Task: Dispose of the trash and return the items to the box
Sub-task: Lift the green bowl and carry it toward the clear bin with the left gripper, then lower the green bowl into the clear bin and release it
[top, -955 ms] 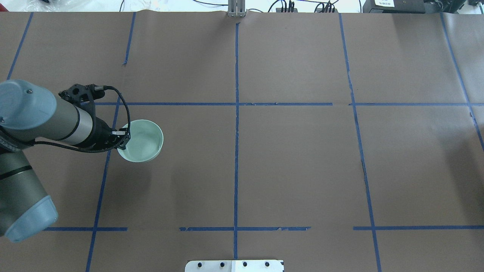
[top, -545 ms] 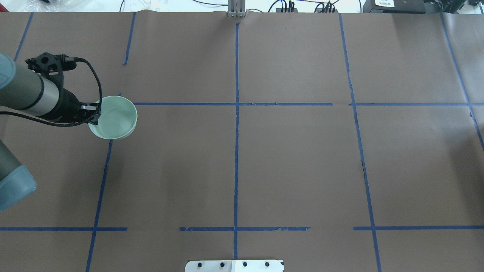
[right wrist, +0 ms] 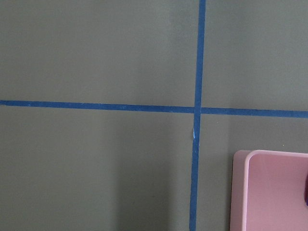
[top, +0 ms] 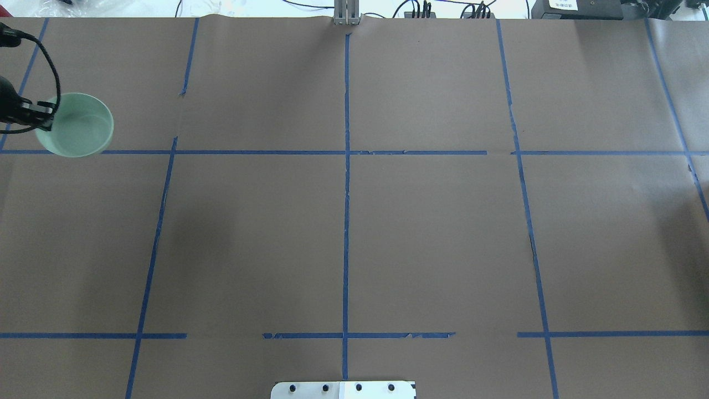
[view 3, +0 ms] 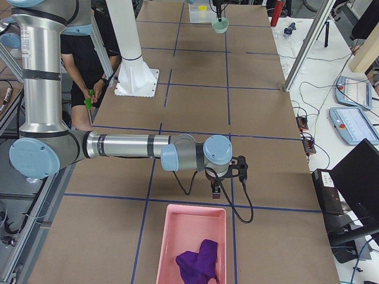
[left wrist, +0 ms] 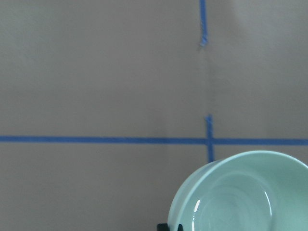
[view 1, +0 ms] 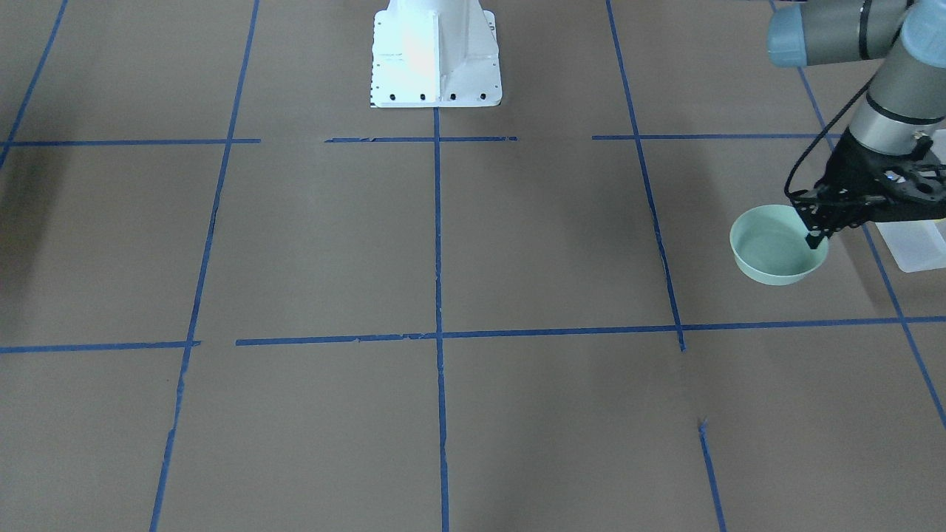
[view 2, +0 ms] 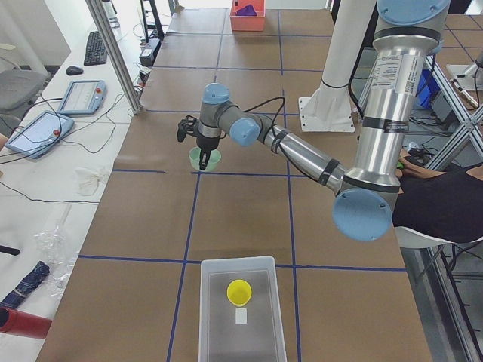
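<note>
My left gripper is shut on the rim of a round mint-green bowl and holds it above the table's far left. The gripper and bowl also show in the front-facing view. The bowl looks empty in the left wrist view. The frosted white box stands at the table's left end, with the small yellow cup upright in it. The box's corner lies just beyond the bowl. My right gripper hovers by a pink bin; I cannot tell if it is open or shut.
A pink bin with a purple cloth stands at the table's right end; its corner shows in the right wrist view. The white robot base is at the robot's edge of the table. A small white piece lies in the box.
My left arm has carried the bowl leftward and away from the robot, from near the left grid crossing to the table's far left edge. The grip on the rim is unchanged.
</note>
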Controlling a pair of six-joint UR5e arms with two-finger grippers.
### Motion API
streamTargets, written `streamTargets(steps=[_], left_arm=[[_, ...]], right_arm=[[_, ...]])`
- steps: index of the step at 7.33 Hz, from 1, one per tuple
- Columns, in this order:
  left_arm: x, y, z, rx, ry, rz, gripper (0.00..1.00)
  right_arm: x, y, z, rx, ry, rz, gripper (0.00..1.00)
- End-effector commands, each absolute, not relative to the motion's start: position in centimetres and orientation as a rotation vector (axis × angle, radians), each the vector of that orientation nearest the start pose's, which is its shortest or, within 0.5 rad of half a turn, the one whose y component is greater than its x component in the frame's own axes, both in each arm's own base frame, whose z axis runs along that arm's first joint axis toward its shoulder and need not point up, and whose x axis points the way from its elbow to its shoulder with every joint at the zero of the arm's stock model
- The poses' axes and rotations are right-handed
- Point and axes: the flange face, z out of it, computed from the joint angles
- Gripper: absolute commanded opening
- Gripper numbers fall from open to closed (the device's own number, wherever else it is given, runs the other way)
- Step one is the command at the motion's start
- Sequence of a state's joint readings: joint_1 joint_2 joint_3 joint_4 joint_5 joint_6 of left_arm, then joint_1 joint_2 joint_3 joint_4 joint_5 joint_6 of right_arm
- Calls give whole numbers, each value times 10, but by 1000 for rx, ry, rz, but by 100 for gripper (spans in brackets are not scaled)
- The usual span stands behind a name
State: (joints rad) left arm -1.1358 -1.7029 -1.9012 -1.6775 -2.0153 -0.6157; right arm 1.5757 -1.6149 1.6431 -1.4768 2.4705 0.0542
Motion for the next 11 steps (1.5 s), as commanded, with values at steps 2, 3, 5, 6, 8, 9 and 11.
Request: streamTargets(steps=[2,3,5,6,8,9,11], left_arm=[[-26,-561,536,300,488,83,0],[-77,-559,575,281,452,102,0],[-117,-541,667,259,427,148,0],[-122,-512,719,273,419,170,0],[-124,-440,778,274,349,222,0],[-130,-425,787,270,340,271,0],[-130,-403,802,237,342,295,35]], right_arm=[[57,-477,624,91,-905,2,100],[57,-477,624,94,-902,0,100],[57,-477,625,92,-902,1,100],[58,-477,625,92,-899,1,100],[58,-477,625,92,-899,1,100],[58,-477,625,92,-899,1,100],[58,-477,624,94,-899,1,100]])
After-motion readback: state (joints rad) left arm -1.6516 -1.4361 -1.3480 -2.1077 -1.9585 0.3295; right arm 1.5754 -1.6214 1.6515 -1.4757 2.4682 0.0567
